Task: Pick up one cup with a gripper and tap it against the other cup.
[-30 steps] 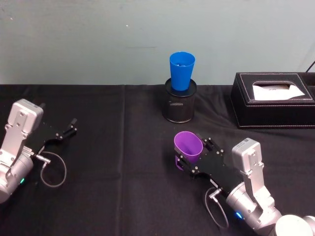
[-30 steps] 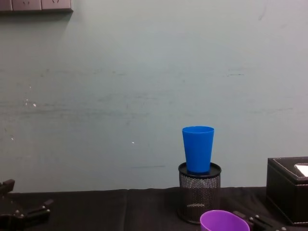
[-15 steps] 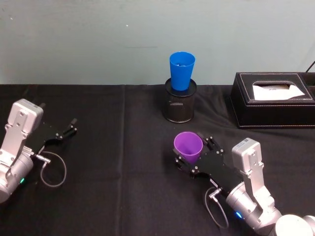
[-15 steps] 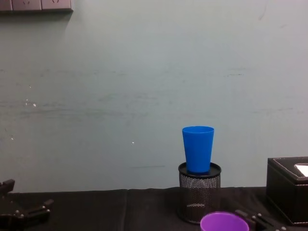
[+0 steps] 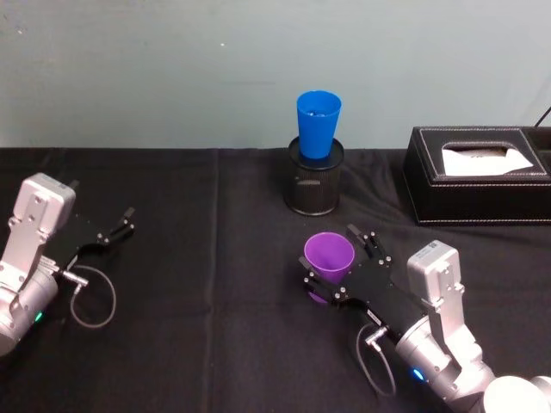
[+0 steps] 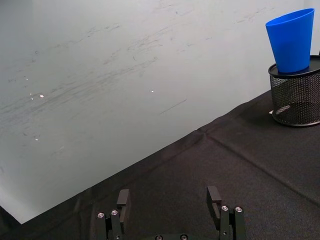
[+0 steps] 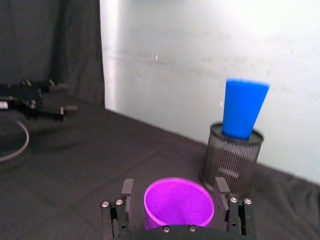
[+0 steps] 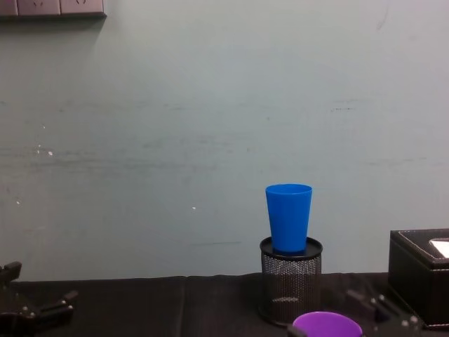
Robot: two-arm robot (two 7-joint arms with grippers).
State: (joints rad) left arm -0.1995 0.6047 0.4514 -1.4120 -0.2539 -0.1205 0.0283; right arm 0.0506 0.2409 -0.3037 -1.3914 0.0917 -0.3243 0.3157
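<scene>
The purple cup [image 5: 329,255] stands upright on the black cloth, mouth up. My right gripper [image 5: 332,256] is open with one finger on each side of it; in the right wrist view the cup [image 7: 179,202] sits between the fingers [image 7: 221,188] with a small gap on one side. The blue cup [image 5: 318,123] stands on a black mesh pen holder [image 5: 314,185] at the back of the table, beyond the purple cup. In the chest view the blue cup [image 8: 288,217] rises above the purple rim [image 8: 327,324]. My left gripper [image 5: 120,225] rests open at the far left.
A black tissue box [image 5: 478,176] stands at the back right, next to the pen holder. The pale wall runs close behind the table's rear edge. A loose cable [image 5: 90,297] loops beside my left arm. Bare cloth lies between the two arms.
The purple cup went from tilted and held to upright on the cloth. My right gripper's fingers spread apart from it. The left arm stayed still.
</scene>
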